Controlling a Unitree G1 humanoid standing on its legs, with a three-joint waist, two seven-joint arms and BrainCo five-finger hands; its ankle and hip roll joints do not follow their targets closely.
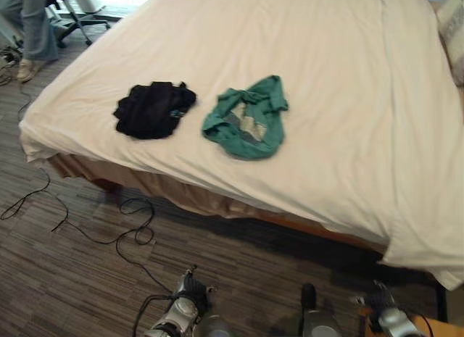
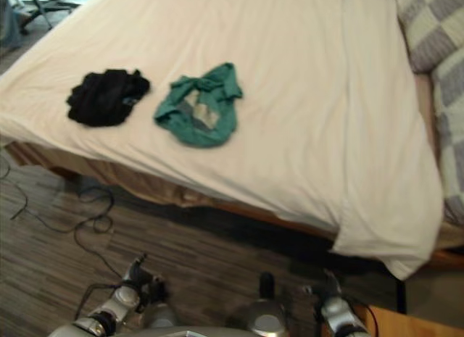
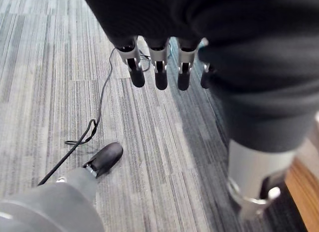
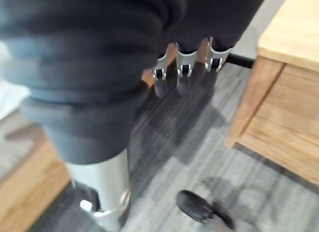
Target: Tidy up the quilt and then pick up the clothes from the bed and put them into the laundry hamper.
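Note:
A cream quilt (image 1: 326, 98) lies spread flat over the bed. On its near left part rest two crumpled garments: a black one (image 1: 154, 109) and, just to its right, a green one (image 1: 246, 118). Both arms hang low in front of the bed, well short of the clothes. My left hand (image 3: 160, 72) hangs over the grey carpet with its fingers straight and nothing in it. My right hand (image 4: 185, 72) also hangs over the carpet, fingers relaxed and holding nothing, close to a wooden cabinet (image 4: 284, 107).
A person's legs (image 1: 32, 25) stand beside an office chair (image 1: 80, 14) at the bed's far left corner. A checked pillow (image 2: 435, 32) lies at the bed's right end. The quilt's corner (image 2: 391, 235) hangs over the near right edge. Striped carpet (image 1: 87, 279) runs along the bed's near side.

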